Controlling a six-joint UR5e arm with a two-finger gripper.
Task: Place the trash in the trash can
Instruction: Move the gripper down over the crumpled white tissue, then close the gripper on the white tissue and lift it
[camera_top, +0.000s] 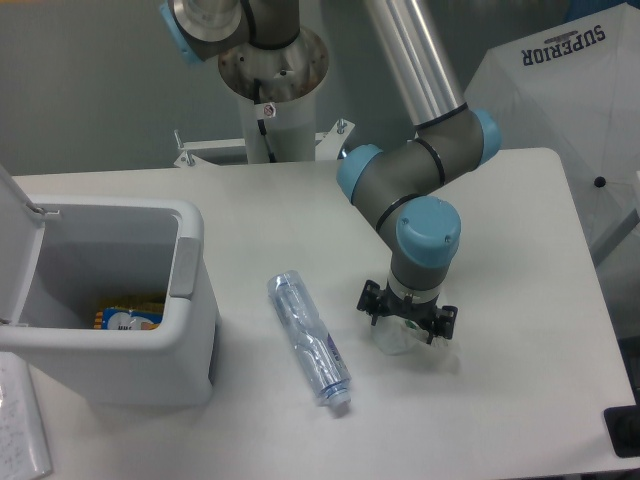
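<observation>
The trash lies on the white table as two pieces. A crumpled clear plastic wrapper (398, 340) sits right of centre, partly hidden under my gripper (407, 317). The gripper points straight down over it, open, its fingers spread to either side of the wrapper's top. A long clear plastic bottle (308, 338) with a white cap lies left of the gripper, cap toward the front edge. The light grey trash can (190, 300) stands at the left with its flip lid swung open; an orange-yellow item lies inside on the bottom.
The arm's base column (270, 90) rises at the back centre. A white cover printed SUPERIOR (570, 90) stands past the table's right rear corner. A paper sheet (20, 430) lies at the front left, and a black object (625, 430) sits at the front right.
</observation>
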